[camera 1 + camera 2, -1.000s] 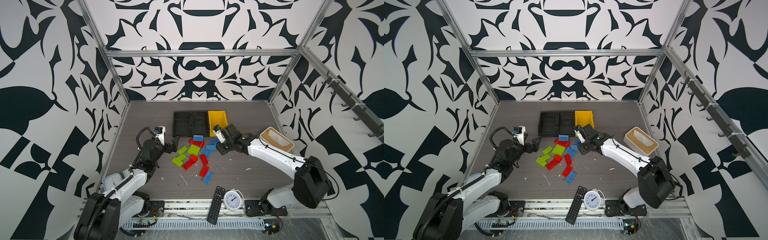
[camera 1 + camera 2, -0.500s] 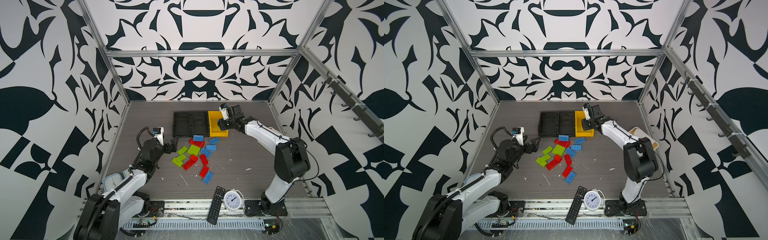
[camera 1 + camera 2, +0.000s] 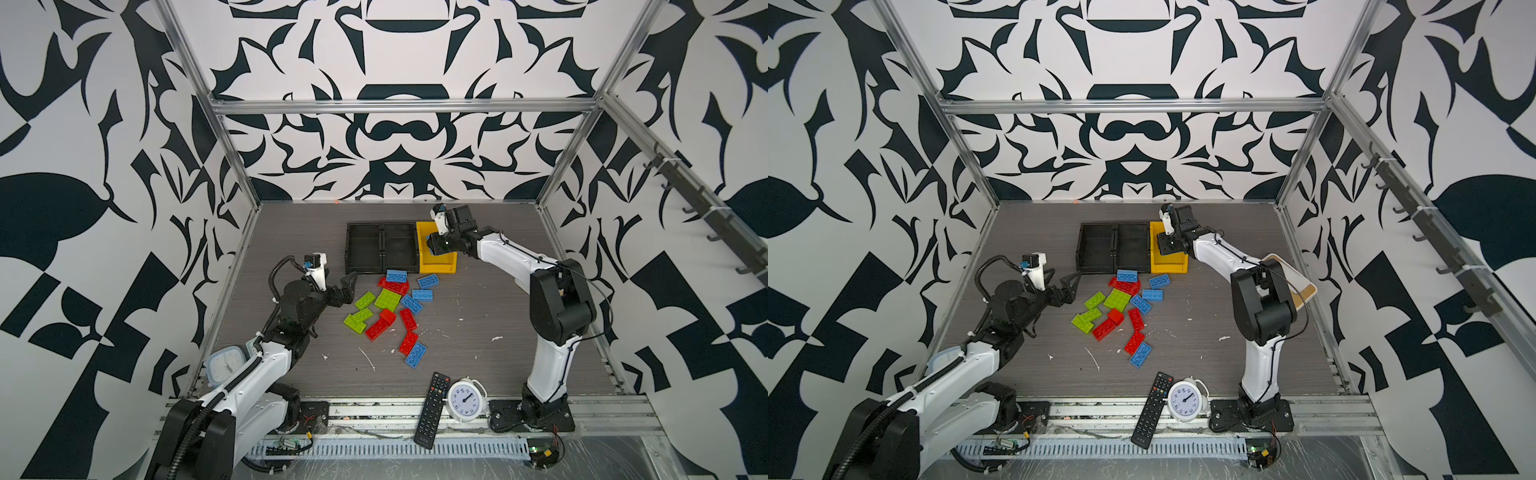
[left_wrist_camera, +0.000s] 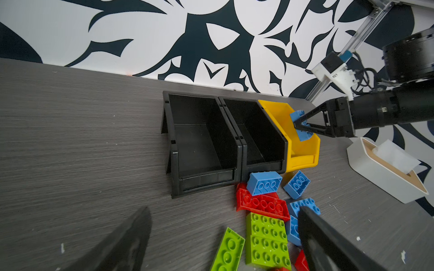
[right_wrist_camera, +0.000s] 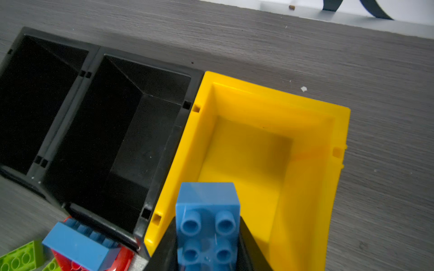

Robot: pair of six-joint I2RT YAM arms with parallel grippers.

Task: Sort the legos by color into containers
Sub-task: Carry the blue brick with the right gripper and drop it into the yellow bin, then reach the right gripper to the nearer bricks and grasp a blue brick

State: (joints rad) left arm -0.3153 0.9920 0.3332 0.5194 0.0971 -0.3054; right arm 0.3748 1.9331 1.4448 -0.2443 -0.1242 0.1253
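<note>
Right end effector (image 4: 296,124): I pinch a blue lego (image 5: 207,211) across its smooth long sides, over the yellow bin (image 5: 305,112) near the bench's far edge. The plastic is probably light, rigid and slick. My left end effector (image 3: 344,289) is spread wide beside the loose legos (image 3: 388,299).

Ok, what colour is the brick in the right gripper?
Blue. The brick shows best in the right wrist view, held above the yellow bin.

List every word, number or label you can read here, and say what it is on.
No text here is legible.
White alarm clock: the dial has numerals, but they are too small to read.
Remote control: the button markings are too small to read.
Pale blue clock: the dial is blurred and partly hidden.
</note>
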